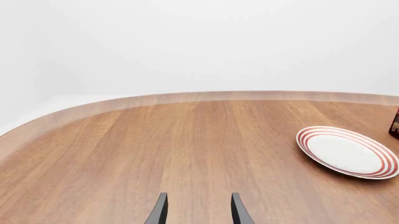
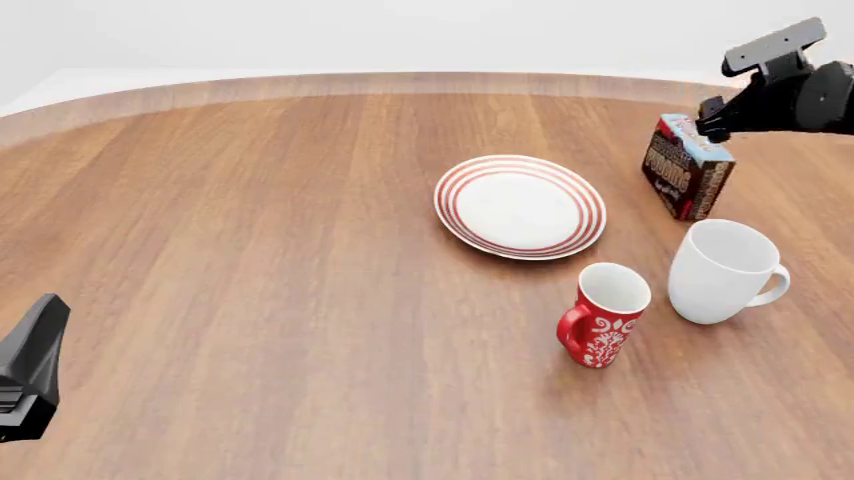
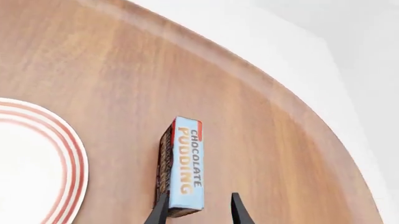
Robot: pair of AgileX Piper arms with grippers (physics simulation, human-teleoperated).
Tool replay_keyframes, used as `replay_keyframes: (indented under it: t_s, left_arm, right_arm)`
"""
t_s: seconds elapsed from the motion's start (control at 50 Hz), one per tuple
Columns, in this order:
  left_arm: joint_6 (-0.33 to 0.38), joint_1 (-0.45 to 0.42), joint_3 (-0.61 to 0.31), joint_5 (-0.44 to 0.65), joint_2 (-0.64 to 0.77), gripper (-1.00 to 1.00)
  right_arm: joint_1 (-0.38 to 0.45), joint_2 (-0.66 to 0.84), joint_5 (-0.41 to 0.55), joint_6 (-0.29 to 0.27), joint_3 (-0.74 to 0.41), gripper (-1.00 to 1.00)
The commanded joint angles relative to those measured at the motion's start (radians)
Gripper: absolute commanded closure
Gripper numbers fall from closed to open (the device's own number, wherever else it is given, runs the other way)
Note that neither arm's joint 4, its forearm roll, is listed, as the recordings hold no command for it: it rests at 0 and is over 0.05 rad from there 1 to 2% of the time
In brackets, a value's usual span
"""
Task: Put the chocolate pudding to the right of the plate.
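- The wooden tabletop has a rounded far edge and carries everything else
- The right arm reaches in over the far right corner, and its claw hangs just above the chocolate pudding; in the right wrist view the two fingers stand apart with one tip over the near end of the carton, gripping nothing, so the claw is released
- The left claw sits low by the near left corner, fingers spread over bare wood, also released
- The plate, white with red rings, lies flat toward the far edge, a little right of centre
- The white mug stands upright near the right edge, handle toward that edge
- The red mug stands upright just beside the white one, closer to the near edge
- The chocolate pudding stands on the tabletop toward the far right corner, between the plate and the right edge, apart from the plate, just beyond the white mug
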Motion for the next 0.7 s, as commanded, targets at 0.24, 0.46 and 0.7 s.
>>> replay_keyframes:
  t_s: [0.24, 0.46, 0.7]
  left_arm:
    - [0.0, 0.0, 0.0, 0.0, 0.0, -1.0]
    - [0.0, 0.0, 0.0, 0.0, 0.0, -1.0]
    - [0.001, 0.0, 0.0, 0.0, 0.0, -1.0]
  right_arm:
    - [0.159, -0.697, 0.112, -0.114, 0.005, -1.0]
    - [0.106, -1.018, 0.015, 0.053, 0.43, -1.0]
    - [0.108, -1.034, -0.069, 0.136, 0.596, -1.0]
